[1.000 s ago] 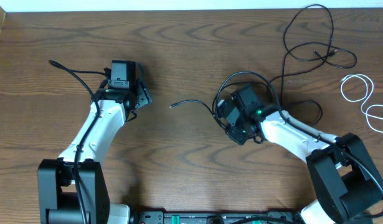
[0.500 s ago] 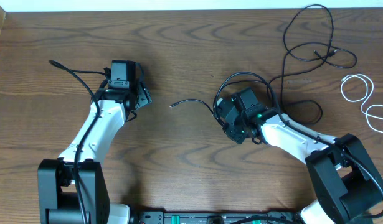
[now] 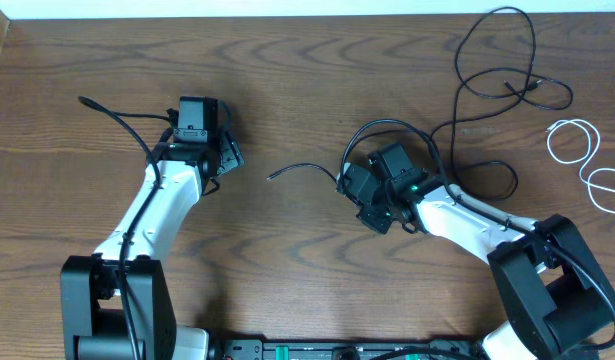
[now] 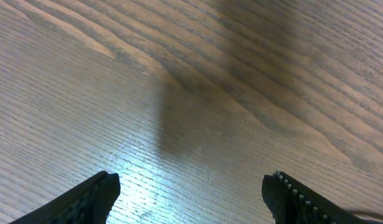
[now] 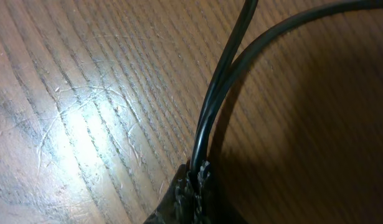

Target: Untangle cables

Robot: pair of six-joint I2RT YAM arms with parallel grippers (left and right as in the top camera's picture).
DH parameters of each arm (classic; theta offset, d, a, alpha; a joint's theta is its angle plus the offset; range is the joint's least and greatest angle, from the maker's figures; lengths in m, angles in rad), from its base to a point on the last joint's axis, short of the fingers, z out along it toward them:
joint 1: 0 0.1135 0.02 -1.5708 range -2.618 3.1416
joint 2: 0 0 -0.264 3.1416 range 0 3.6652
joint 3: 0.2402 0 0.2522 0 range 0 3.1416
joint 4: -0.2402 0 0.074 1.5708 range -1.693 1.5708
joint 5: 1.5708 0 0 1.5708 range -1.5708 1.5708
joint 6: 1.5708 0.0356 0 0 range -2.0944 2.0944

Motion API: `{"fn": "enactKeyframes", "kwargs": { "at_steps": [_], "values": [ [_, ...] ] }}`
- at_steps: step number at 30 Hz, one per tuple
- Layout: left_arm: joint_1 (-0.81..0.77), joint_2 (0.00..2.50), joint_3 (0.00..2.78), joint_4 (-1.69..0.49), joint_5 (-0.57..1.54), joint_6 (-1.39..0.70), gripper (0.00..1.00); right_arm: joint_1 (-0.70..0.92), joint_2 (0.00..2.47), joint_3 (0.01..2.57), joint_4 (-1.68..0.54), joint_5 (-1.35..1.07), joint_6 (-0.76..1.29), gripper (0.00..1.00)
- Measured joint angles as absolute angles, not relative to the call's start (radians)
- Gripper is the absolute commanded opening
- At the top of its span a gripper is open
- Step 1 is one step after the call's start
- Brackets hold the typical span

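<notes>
Left gripper [image 3: 227, 156]: I am holding its jaws spread wide over the bare table [image 3: 287, 80], well apart from every cord, probably waiting to take a strand.

Centre: my right gripper [image 5: 195, 182] is pinching the black cable [image 5: 215, 102], jaws pressed together on two strands running side by side, presumably to drag a loop clear.

Right: the rest of it is sprawling toward the upper right. The white cable [image 3: 577, 150] is lying apart at the edge.

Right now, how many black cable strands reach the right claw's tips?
2. One strand runs straight up; the other strand curves right. Both meet at the shut right claw; more could hide beneath it.
</notes>
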State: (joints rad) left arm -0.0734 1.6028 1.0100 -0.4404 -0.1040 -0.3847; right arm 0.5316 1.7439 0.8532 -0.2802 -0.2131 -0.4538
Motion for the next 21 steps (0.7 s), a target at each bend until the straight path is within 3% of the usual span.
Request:
{"fn": "enactKeyframes", "kwargs": {
  "at_steps": [12,21],
  "values": [
    [-0.073,1.603,1.010,-0.440,-0.104,-0.385,0.79,0.533,1.777,0.836,0.047,0.074,-0.416,0.01],
    [-0.073,1.603,1.010,-0.440,-0.104,-0.385,0.79,0.484,1.777,0.835,0.337,0.462,-0.356,0.01]
  ]
}}
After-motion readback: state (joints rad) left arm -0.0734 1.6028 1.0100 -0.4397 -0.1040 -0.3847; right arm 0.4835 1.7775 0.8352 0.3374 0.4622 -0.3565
